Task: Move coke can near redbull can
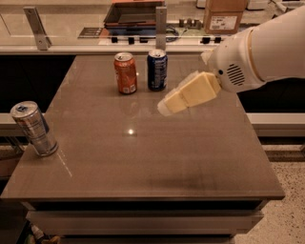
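The coke can [126,73], orange-red with a silver top, stands upright at the far middle of the brown table [143,157]. The redbull can [34,128], slim and silver with blue panels, stands at the table's left edge, well apart from it. My gripper [167,107] hangs above the table's middle right, pointing left, to the right of and nearer than the coke can and not touching it. It holds nothing.
A dark blue can [157,70] stands right next to the coke can, on its right. Behind the table runs a counter with a dark tray [133,13] and a cardboard box [225,15]. The white arm [257,47] enters from the upper right.
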`<state>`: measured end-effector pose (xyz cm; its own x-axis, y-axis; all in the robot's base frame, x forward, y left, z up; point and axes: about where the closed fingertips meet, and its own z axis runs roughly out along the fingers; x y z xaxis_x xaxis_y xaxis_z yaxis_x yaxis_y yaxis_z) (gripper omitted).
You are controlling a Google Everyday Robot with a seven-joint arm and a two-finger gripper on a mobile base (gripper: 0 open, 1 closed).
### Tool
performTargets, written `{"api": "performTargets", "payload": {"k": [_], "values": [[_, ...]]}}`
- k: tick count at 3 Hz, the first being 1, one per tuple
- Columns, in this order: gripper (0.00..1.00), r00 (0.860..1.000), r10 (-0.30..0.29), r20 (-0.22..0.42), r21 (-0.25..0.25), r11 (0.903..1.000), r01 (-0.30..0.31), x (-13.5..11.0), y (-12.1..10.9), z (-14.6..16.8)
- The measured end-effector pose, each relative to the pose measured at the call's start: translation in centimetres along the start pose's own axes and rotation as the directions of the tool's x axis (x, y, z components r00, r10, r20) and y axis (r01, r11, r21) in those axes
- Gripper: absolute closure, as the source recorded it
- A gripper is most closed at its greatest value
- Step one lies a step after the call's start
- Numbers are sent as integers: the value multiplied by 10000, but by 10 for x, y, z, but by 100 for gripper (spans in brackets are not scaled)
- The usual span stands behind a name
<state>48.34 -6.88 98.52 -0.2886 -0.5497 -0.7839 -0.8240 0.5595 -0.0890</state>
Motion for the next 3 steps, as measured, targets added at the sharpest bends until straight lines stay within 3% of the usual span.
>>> {"api": "performTargets", "payload": {"k": [1, 2, 3], "values": [[0, 9954, 872, 393, 993, 9909, -907, -9, -6, 21], [0, 9889, 1363, 597, 2008, 9687, -1457, -9, -11, 40], [0, 9834, 1677, 694, 2429, 9533, -1797, -4, -17, 45]]}}
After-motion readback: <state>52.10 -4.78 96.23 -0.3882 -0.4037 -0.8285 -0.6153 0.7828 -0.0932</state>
